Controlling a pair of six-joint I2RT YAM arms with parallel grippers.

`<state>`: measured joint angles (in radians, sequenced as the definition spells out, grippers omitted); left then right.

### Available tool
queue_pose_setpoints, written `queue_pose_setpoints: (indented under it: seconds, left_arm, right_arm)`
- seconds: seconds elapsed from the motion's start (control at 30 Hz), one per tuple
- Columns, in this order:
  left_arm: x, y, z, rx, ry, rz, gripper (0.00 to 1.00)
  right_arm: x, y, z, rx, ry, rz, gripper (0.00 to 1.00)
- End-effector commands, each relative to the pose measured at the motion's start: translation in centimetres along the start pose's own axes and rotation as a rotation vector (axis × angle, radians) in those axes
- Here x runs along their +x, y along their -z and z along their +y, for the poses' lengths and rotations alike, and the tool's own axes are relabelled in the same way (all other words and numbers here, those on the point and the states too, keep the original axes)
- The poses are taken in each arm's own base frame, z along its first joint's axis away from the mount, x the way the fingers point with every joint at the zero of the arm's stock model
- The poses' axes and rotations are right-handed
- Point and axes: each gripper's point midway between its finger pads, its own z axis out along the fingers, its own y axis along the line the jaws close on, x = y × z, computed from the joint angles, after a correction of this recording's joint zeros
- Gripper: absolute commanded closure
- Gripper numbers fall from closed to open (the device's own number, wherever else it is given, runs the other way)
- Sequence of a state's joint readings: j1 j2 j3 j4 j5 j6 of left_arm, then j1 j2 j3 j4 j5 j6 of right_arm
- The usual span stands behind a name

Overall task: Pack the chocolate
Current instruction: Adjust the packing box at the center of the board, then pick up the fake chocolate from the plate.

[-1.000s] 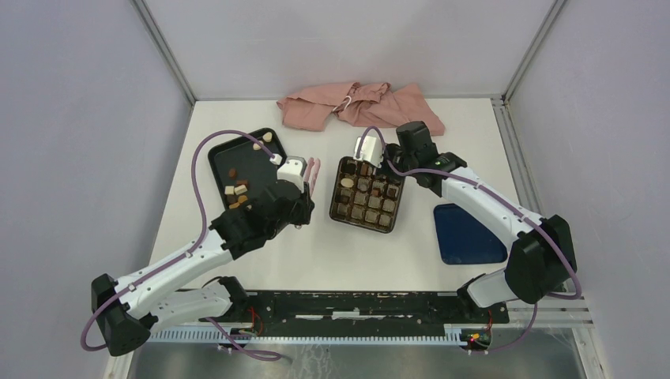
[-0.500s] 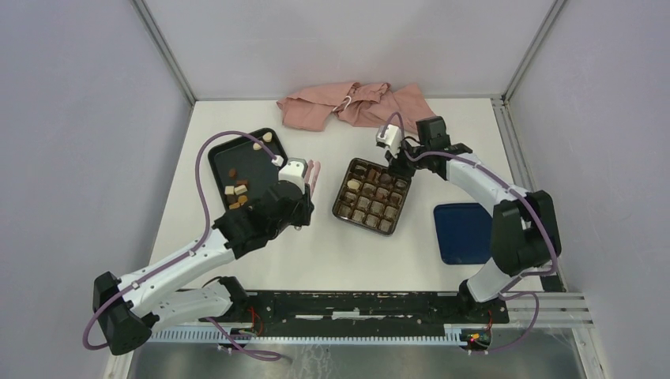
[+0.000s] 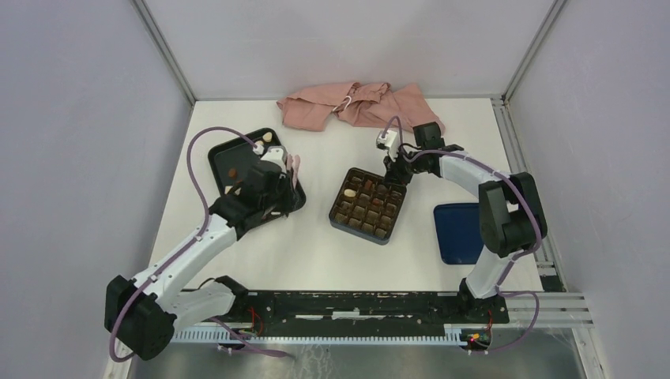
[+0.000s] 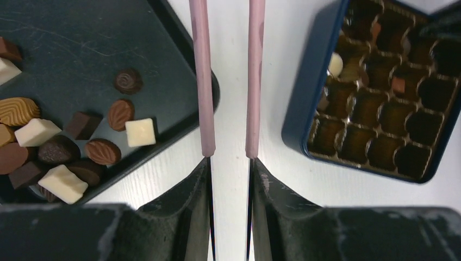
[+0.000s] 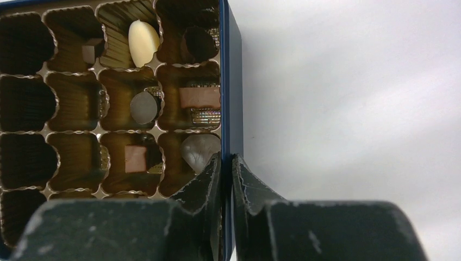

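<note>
Loose chocolate pieces (image 4: 140, 132), dark, light brown and cream, lie in the black tray (image 4: 81, 43), which also shows in the top view (image 3: 225, 151). The dark blue box (image 3: 337, 219) with its brown gridded insert holds several pieces (image 5: 143, 43); many cells are bare. My left gripper (image 3: 294, 162) holds pink tongs over bare table between tray and box (image 4: 304, 92). My right gripper (image 3: 393, 164) is shut on the box's blue side wall (image 5: 225, 81), one jaw inside and one outside (image 5: 227, 163).
A dark blue lid (image 3: 462, 233) lies on the table to the right of the box. A crumpled pink cloth (image 3: 355, 106) lies along the back edge. Grey walls enclose the table on three sides.
My right gripper stayed at the box's edge and moved lower; the box turned slightly. My left gripper moved back and left to the tray's edge.
</note>
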<state>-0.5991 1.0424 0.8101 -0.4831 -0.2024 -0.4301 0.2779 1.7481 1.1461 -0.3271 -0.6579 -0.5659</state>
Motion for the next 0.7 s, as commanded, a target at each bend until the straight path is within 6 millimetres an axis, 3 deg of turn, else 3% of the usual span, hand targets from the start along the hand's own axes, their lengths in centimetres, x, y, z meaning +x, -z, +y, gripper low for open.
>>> queue_pose_setpoints:
  seconds: [0.0, 0.17, 0.4, 0.5, 0.67]
  left_arm:
    - [-2.0, -1.4, 0.6, 0.1, 0.037, 0.002, 0.65]
    - [-3.1, -3.1, 3.6, 0.045, 0.092, 0.107, 0.64]
    - [-5.1, -5.8, 10.1, -0.061, 0.244, 0.193, 0.64]
    - [-6.3, -7.2, 12.1, -0.074, 0.314, 0.223, 0.64]
    - [-7.2, -9.5, 13.6, -0.061, 0.387, 0.323, 0.64]
  right_arm:
    - [-1.2, -0.6, -0.1, -0.059, -0.018, -0.058, 0.83]
    - [-1.5, -0.1, -0.6, -0.041, -0.005, -0.056, 0.71]
    - [-3.7, 3.3, -2.2, 0.087, 0.11, -0.068, 0.49]
    - [-4.7, 4.7, -2.2, 0.117, 0.139, -0.095, 0.45]
    - [-6.0, 5.6, -1.6, 0.113, 0.158, -0.131, 0.45]
